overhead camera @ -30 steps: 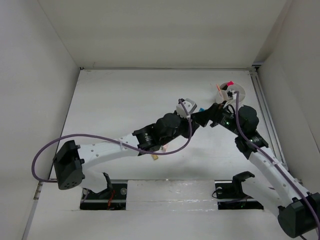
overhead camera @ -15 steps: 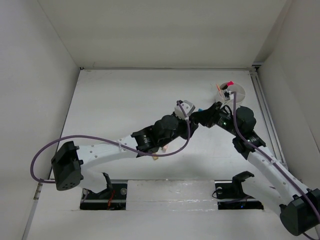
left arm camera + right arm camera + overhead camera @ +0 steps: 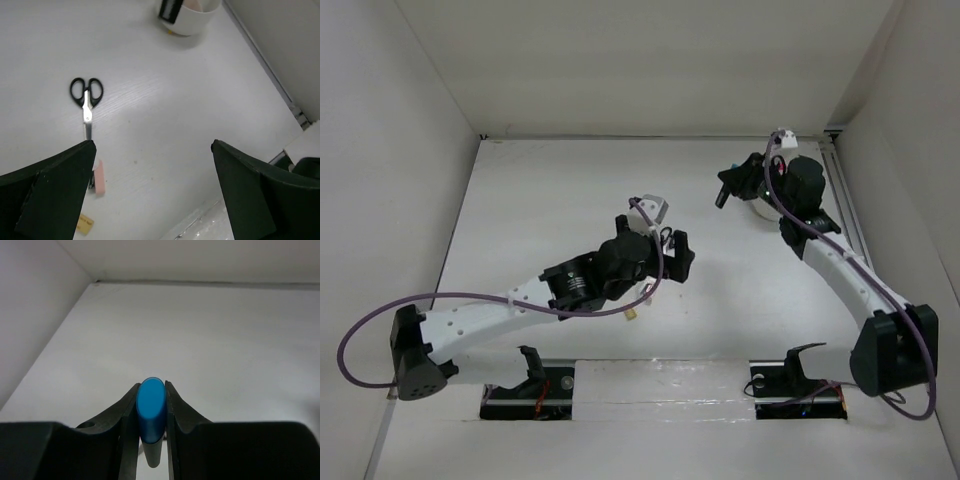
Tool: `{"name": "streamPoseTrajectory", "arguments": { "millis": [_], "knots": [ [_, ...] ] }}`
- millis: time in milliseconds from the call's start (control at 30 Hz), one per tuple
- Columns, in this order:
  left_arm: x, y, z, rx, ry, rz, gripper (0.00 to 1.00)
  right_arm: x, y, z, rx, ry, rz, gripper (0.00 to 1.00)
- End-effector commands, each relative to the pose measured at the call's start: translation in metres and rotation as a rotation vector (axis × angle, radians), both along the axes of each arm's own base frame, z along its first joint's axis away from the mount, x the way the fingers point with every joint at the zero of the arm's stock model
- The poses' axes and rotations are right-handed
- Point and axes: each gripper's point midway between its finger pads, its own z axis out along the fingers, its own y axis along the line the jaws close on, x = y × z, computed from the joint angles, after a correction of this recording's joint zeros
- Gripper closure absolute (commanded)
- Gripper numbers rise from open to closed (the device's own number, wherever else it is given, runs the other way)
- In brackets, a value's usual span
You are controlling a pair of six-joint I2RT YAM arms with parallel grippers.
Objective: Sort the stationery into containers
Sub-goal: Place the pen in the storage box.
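At the desk's far right corner, right gripper (image 3: 151, 385) now clenches the blue-capped marker (image 3: 151, 407) near the tub (image 3: 192, 21); left gripper (image 3: 152, 145) just let go, spread wide, backed off. Handover looks done; drop-in next.

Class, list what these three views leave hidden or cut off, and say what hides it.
Tub: left wrist view's top edge cuts it; top view, right arm covers most.
Marker: right wrist view, fingers hide part of it.
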Motion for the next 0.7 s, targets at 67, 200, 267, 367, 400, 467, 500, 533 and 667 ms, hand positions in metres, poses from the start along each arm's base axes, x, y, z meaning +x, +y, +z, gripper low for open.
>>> {"name": "streamPoseTrajectory", "arguments": {
  "millis": [67,200,267,367,400,467,500,533,667],
  "knots": [
    [-0.001,0.082,-0.009,0.096,0.167,0.347,0.0,0.072,-0.049,0.034,-0.172,-0.172,-0.145,1.0],
    [-0.014,0.127,-0.016,0.157,0.2,0.432,0.0,0.117,-0.08,0.024,-0.205,-0.158,-0.177,1.0],
    [-0.018,0.141,-0.017,0.152,0.191,0.441,0.0,0.139,-0.103,0.014,-0.185,-0.153,-0.196,1.0],
    [-0.022,0.152,-0.009,0.096,0.16,0.424,0.0,0.153,-0.126,0.015,-0.151,-0.165,-0.198,1.0],
    [-0.025,0.15,-0.006,0.08,0.152,0.392,0.0,0.159,-0.131,0.007,-0.152,-0.149,-0.206,1.0],
    [-0.028,0.15,0.002,0.036,0.143,0.359,0.0,0.163,-0.146,0.008,-0.155,-0.15,-0.24,1.0],
    [-0.029,0.151,0.004,0.026,0.141,0.358,0.0,0.165,-0.146,0.004,-0.155,-0.141,-0.24,1.0],
    [-0.03,0.153,0.001,0.028,0.141,0.358,0.0,0.165,-0.154,0.006,-0.156,-0.149,-0.254,1.0],
    [-0.031,0.148,0.003,0.023,0.141,0.328,0.0,0.171,-0.167,0.0,-0.167,-0.139,-0.272,1.0]
  ]
}}
